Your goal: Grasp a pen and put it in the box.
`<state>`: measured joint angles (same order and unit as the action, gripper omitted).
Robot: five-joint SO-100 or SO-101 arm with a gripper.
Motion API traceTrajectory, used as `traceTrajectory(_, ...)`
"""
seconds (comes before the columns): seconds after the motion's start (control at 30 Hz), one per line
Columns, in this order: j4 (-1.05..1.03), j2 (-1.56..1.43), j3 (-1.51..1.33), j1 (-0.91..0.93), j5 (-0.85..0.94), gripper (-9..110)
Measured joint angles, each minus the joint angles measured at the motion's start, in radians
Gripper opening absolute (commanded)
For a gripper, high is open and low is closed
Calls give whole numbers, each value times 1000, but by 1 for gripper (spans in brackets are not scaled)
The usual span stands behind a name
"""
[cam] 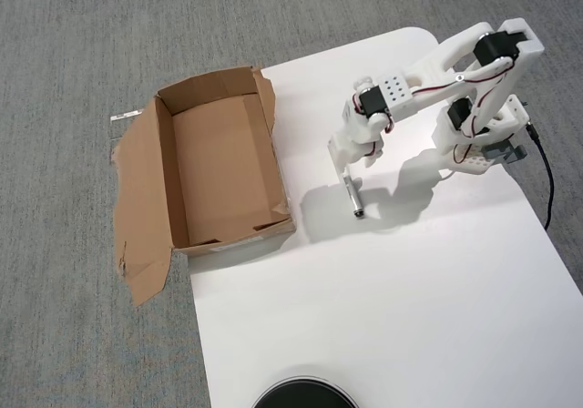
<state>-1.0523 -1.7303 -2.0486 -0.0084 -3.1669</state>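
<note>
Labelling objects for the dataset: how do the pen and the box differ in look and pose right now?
The pen is slim, white with a dark end; the box is broad brown cardboard with ragged flaps. The pen lies wholly on the white table; the box overhangs the table's left edge onto the grey carpet. The pen is partly hidden under the gripper; the box is fully exposed and empty. Both lie roughly top to bottom in the overhead view.

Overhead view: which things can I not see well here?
- Pen: the pincer covers its upper end; only the lower end shows.
- Pincer: fingertips hidden under its own body, open or shut unclear.
- Black round object: cut by the bottom edge.
- Box: nothing hidden inside.
</note>
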Motion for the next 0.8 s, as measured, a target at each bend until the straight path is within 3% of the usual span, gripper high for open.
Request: traceTrajectory(0.8, 57, 135, 3, -2, 0, 20)
